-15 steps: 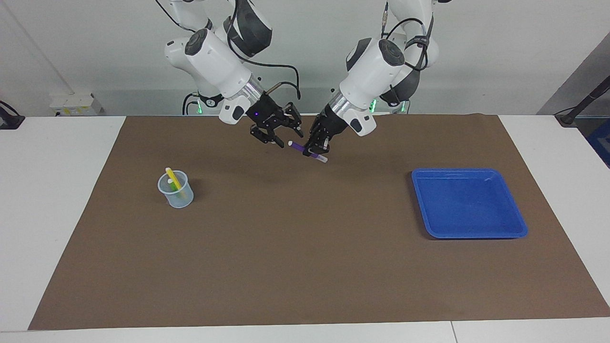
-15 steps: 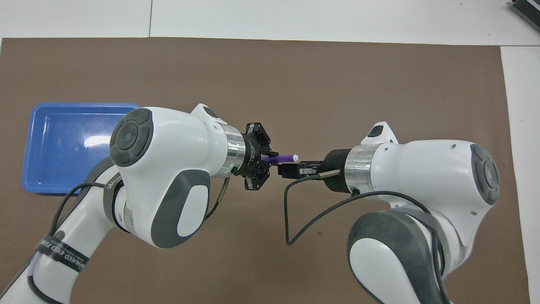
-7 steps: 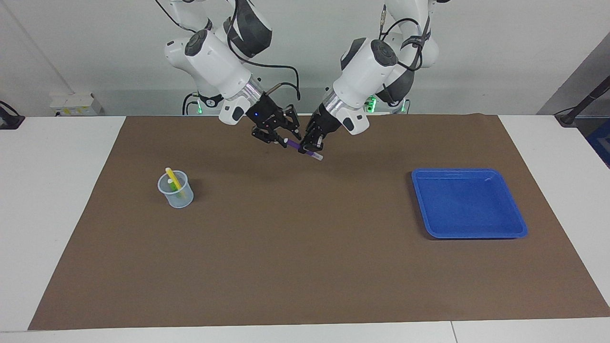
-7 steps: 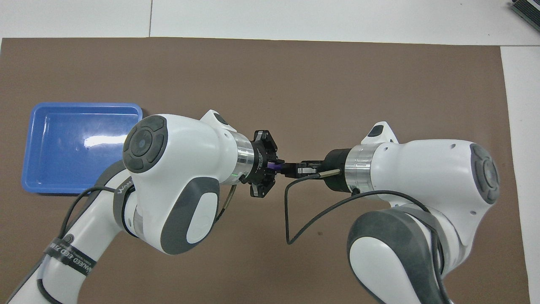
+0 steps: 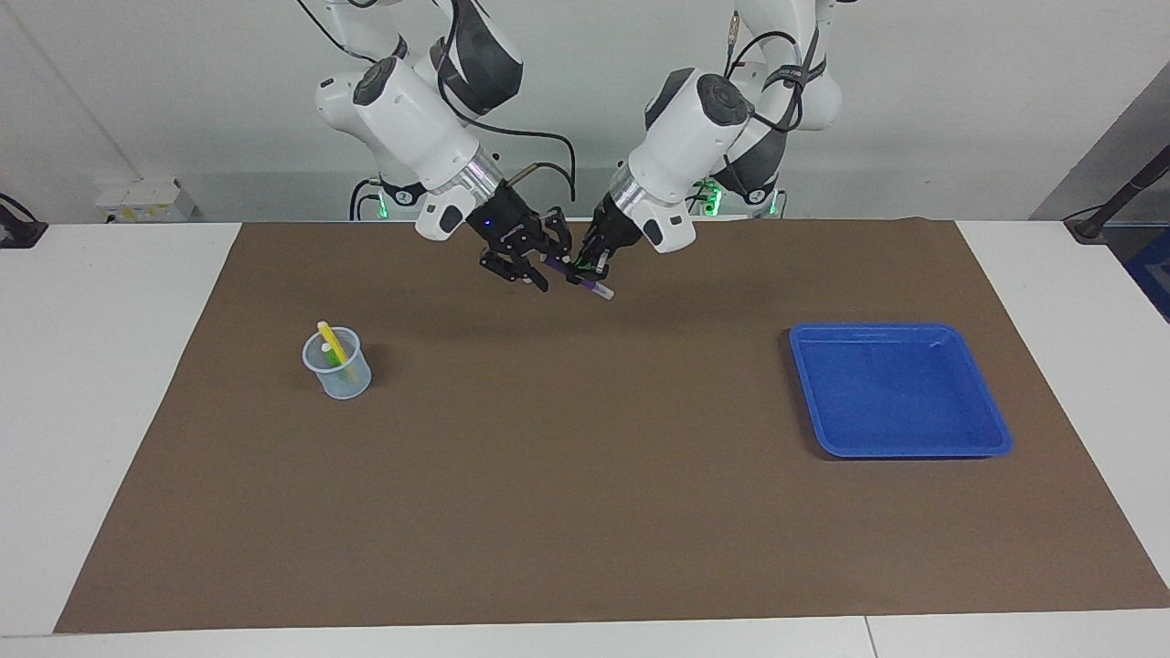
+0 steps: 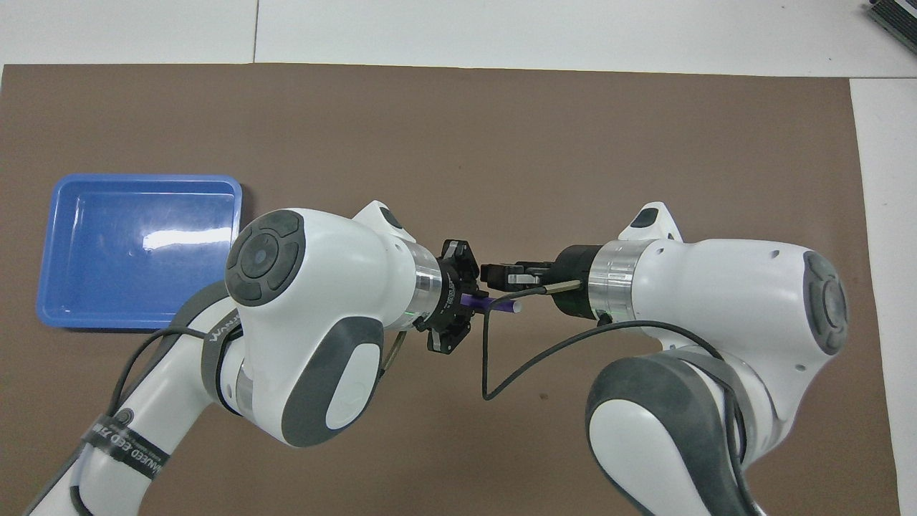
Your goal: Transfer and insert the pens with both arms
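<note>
My left gripper (image 5: pixel 590 272) is shut on the purple pen (image 5: pixel 600 290) and holds it tilted in the air over the middle part of the mat. The pen also shows in the overhead view (image 6: pixel 496 304), with its whitish end pointing at the right arm. My right gripper (image 5: pixel 533 263) is open and faces the left gripper (image 6: pixel 467 301), fingers spread beside the pen's upper end. I cannot tell if they touch it. The yellow pen (image 5: pixel 329 340) and the green pen (image 5: pixel 345 370) stand in a clear cup (image 5: pixel 338 373) toward the right arm's end.
A blue tray (image 5: pixel 900 446) lies on the brown mat (image 5: pixel 585 493) toward the left arm's end; it also shows in the overhead view (image 6: pixel 50 315). In that view the right arm (image 6: pixel 723 287) hides the cup.
My left gripper has carried the purple pen toward my right gripper, closing the gap. The pen's upper end now sits beside the right gripper's open fingers. The cup and tray have not moved.
</note>
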`<state>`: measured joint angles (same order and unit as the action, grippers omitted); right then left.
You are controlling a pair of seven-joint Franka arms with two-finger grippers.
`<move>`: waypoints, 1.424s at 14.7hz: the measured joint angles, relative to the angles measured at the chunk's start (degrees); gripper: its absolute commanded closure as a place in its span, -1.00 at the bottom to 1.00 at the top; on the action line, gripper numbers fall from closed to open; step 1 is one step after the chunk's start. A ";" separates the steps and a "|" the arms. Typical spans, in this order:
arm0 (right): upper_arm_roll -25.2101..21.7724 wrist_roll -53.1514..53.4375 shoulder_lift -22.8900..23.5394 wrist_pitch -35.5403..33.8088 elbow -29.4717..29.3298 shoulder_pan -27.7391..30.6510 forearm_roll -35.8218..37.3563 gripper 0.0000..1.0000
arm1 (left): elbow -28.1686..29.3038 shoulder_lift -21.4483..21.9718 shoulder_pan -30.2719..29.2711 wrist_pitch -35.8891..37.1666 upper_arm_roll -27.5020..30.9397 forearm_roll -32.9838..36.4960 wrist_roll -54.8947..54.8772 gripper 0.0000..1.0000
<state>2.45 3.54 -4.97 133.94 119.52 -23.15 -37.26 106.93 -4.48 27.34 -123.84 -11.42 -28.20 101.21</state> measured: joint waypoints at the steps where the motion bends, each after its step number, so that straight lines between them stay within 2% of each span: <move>1: 0.01 0.00 0.00 0.01 0.23 -0.02 0.00 -0.39 | 0.00 0.05 0.00 -0.01 0.03 0.00 -0.01 1.00; 5: -0.04 0.00 0.02 0.13 0.97 -0.14 0.04 -0.40 | 0.00 0.20 0.00 -0.04 0.15 0.00 -0.02 1.00; 6: -0.07 0.00 0.03 0.16 1.06 -0.16 0.03 -0.39 | 0.00 0.32 0.00 -0.08 0.20 0.00 -0.02 1.00; 8: -0.05 0.00 0.02 0.16 1.05 -0.29 0.03 -0.22 | 0.01 0.37 0.00 -0.12 0.26 0.00 -0.02 1.00; 14: -0.06 0.00 0.02 0.48 1.06 -1.05 0.03 -0.19 | 0.75 0.81 0.00 -0.06 0.44 0.01 -0.02 1.00; 17: -0.08 0.00 0.02 0.52 1.06 -1.21 0.02 -0.24 | 1.02 1.04 0.00 -0.06 0.49 0.01 -0.02 1.00; 19: -0.09 -0.01 0.02 0.52 1.08 -1.26 0.07 -0.42 | 1.11 1.11 0.00 -0.04 0.51 0.01 -0.02 1.00; 21: -0.17 -0.50 0.06 0.32 1.23 -1.26 0.21 -0.43 | 1.36 1.40 0.00 0.08 0.58 0.01 -0.02 1.00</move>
<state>2.28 3.04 -4.91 134.25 120.74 -24.41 -37.06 108.29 -3.08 27.34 -123.76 -10.84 -28.19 101.19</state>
